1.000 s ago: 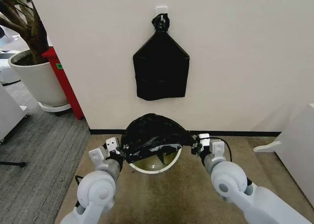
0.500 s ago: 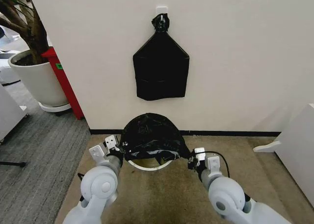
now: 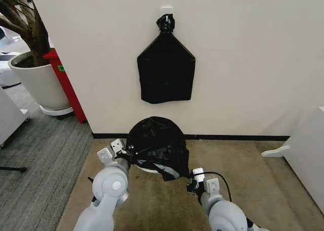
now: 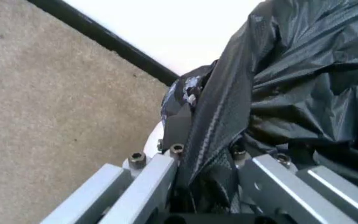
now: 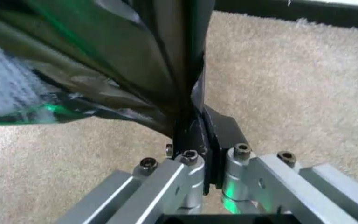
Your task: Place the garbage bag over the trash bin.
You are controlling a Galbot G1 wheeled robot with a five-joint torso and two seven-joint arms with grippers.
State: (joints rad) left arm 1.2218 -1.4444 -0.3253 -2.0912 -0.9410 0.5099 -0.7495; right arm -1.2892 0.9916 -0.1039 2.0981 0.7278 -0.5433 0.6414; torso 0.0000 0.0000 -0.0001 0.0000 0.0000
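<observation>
The black, crinkled garbage bag (image 3: 156, 142) is draped over the trash bin (image 3: 143, 169), a white bucket on the carpet by the wall, of which a sliver of near rim shows. My left gripper (image 3: 127, 154) is shut on the bag's left edge beside the bin. My right gripper (image 3: 188, 179) is shut on the bag's right edge and holds it stretched out toward me, off to the bin's right. In the left wrist view the bag (image 4: 303, 93) is bunched between the fingers (image 4: 166, 158). In the right wrist view a taut fold of the bag (image 5: 135, 56) runs into the shut gripper (image 5: 195, 135).
A flat black bag bundle (image 3: 166, 72) hangs from a wall hook above the bin. A large white planter (image 3: 38, 82) with a tree and a red panel (image 3: 66, 84) stand at the left. White furniture (image 3: 309, 155) is at the right. Beige carpet (image 3: 152, 205) lies in front.
My right gripper has drawn back toward me and lower, pulling the bag's edge along. The bin's open inside is now covered by the bag. The left gripper has barely moved.
</observation>
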